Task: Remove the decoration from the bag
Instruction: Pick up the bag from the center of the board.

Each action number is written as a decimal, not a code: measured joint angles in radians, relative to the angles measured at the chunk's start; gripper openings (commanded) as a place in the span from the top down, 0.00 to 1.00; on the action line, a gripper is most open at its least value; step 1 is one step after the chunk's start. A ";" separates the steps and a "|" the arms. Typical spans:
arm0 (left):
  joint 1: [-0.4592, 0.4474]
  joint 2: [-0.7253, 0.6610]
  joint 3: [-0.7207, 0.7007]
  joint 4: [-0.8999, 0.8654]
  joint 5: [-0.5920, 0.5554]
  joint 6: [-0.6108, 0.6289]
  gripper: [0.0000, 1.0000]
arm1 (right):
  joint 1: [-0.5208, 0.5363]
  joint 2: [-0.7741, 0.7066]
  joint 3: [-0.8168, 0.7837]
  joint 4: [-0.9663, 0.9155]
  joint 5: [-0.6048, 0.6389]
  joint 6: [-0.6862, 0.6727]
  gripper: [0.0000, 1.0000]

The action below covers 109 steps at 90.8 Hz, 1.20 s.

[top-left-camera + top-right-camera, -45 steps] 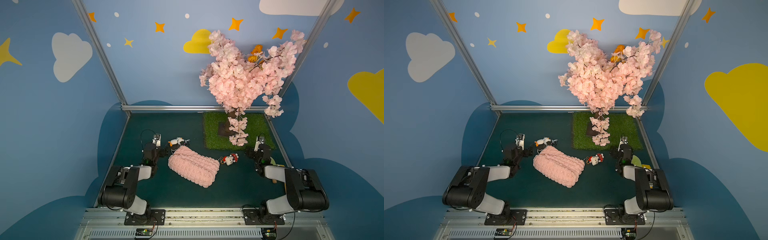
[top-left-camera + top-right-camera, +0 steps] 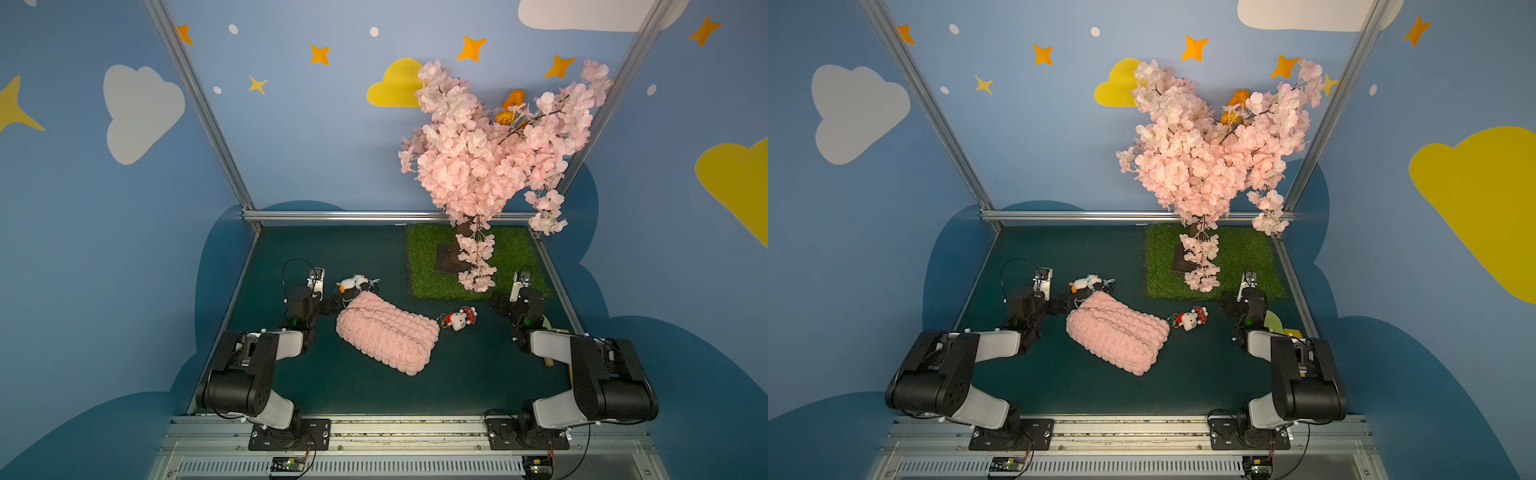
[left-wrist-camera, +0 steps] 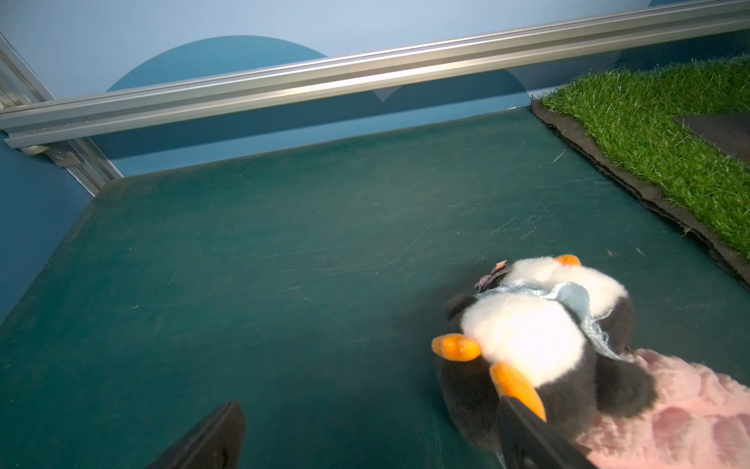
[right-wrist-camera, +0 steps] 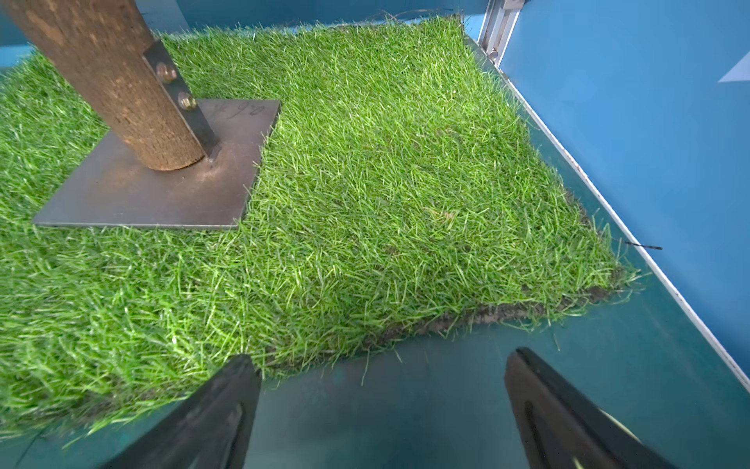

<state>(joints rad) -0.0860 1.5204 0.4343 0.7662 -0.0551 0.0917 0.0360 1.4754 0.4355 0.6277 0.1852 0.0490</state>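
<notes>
Nothing is visibly shifting since the earlier frame; both arms and the bag are sitting where they were. Your left gripper [image 3: 369,408] is standing fully released at the bag's 10 o'clock, with one finger [image 3: 527,438] lying against the penguin charm [image 2: 353,284]. That charm is touching the bag [image 2: 386,336] at its 11 o'clock corner, and the bag is lying on the green table [image 2: 324,253]. A cat charm [image 2: 459,319] is resting just beside the bag at 3 o'clock; whether its ring is attached, you cannot tell. Your right gripper [image 4: 381,357] is waiting released at the grass mat's [image 4: 406,182] 5 o'clock edge. For a clean removal, you are probably best centring the jaws on the penguin's body, bringing the right gripper over to pin the bag, and pulling gently.
</notes>
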 measured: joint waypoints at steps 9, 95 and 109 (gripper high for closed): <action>-0.013 -0.079 -0.006 -0.063 -0.008 0.012 0.00 | 0.000 -0.027 0.005 -0.036 -0.014 -0.002 0.02; -0.332 -0.154 0.645 -1.192 0.510 0.286 0.00 | 0.294 -0.812 0.198 -1.032 -0.448 -0.030 0.02; -0.382 0.051 0.785 -1.233 0.579 0.395 0.00 | 0.393 -0.760 0.240 -1.056 -0.451 -0.068 0.02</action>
<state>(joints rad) -0.4679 1.5719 1.2194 -0.4664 0.5236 0.4866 0.4290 0.7151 0.6758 -0.4278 -0.2657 -0.0185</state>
